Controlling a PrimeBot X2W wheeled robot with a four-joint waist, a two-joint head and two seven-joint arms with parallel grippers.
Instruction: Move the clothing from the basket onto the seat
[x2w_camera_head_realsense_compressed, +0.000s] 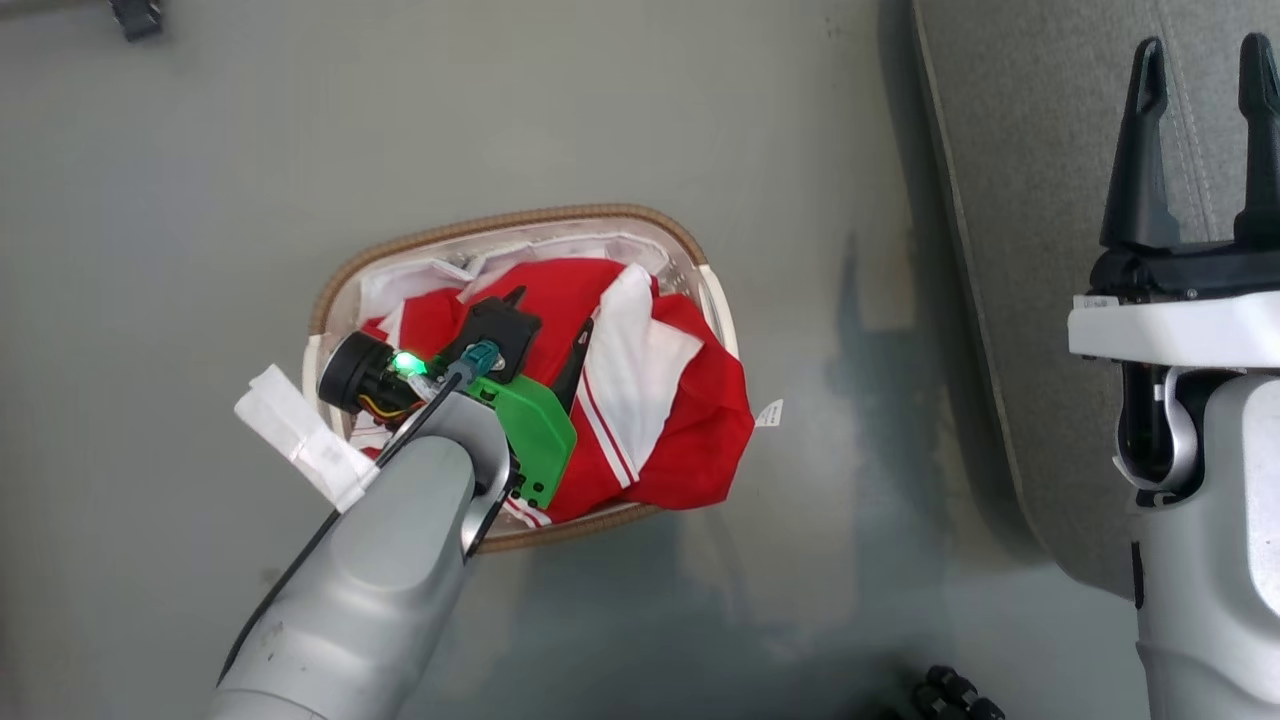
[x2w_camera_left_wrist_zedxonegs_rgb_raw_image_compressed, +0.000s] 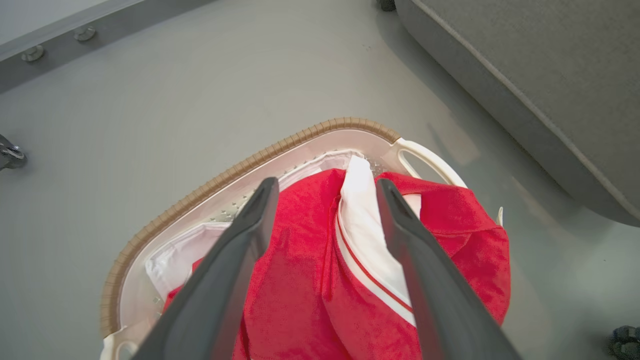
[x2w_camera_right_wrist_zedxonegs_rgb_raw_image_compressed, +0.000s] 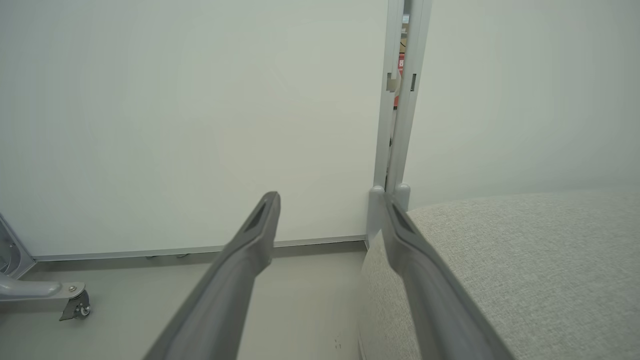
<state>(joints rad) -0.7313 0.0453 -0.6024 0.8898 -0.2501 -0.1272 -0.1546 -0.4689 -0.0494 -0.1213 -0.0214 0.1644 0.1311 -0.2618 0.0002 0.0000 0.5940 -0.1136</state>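
Fabric of the seat (x2w_camera_head_realsense_compressed: 1040, 150) runs grey along the head view's right. On the floor to its left, well apart, stands the basket (x2w_camera_head_realsense_compressed: 520, 218), the red and white clothing (x2w_camera_head_realsense_compressed: 690, 420) heaped inside, one fold spilling over the rim. The left gripper (x2w_camera_head_realsense_compressed: 552, 308) hangs over the heap, fingers (x2w_camera_left_wrist_zedxonegs_rgb_raw_image_compressed: 235, 260) spread wide astride a white panel, clasping nothing; contact is unclear. The right gripper (x2w_camera_head_realsense_compressed: 1204, 45) is raised by the seat's edge, fingers (x2w_camera_right_wrist_zedxonegs_rgb_raw_image_compressed: 240, 270) wide apart and empty.

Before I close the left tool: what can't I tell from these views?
Head view: left tool tips' contact with the clothing, partly hidden by its wrist.
Left wrist view: garment count and basket bottom, buried under the heap.
Head view: seat extent, cut off at the right edge.
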